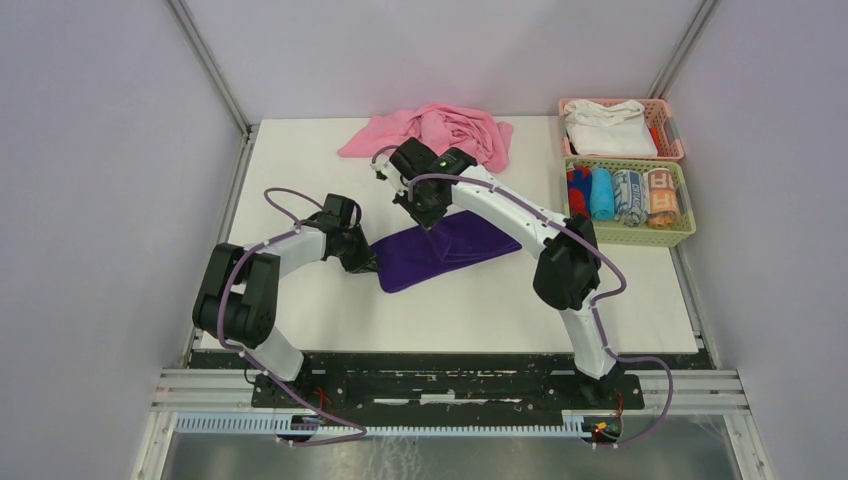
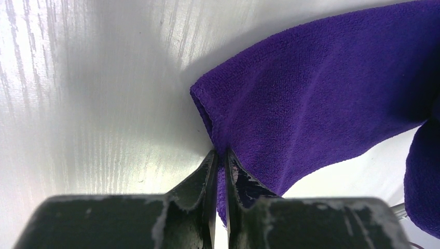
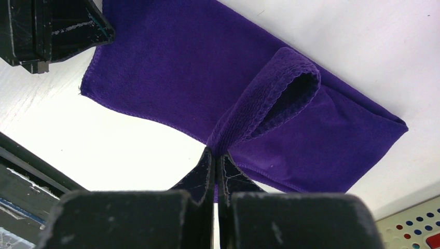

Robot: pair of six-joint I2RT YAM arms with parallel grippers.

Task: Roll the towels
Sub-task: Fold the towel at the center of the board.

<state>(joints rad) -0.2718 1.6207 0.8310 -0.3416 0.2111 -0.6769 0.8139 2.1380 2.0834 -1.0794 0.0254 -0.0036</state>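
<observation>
Purple towel in both arms' jaws

From above the purple towel partly disappears under the right arm, and the left wrist view chops it off at the right edge. We can't read the rolled stuff in the green basket, too small.

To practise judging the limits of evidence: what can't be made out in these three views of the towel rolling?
Top view: where the left hand and right hand pinch the towel, hidden under their wrists.
Left wrist view: the towel's far end, cut off by the right edge.
Right wrist view: the basket, only a corner inside the frame.
</observation>
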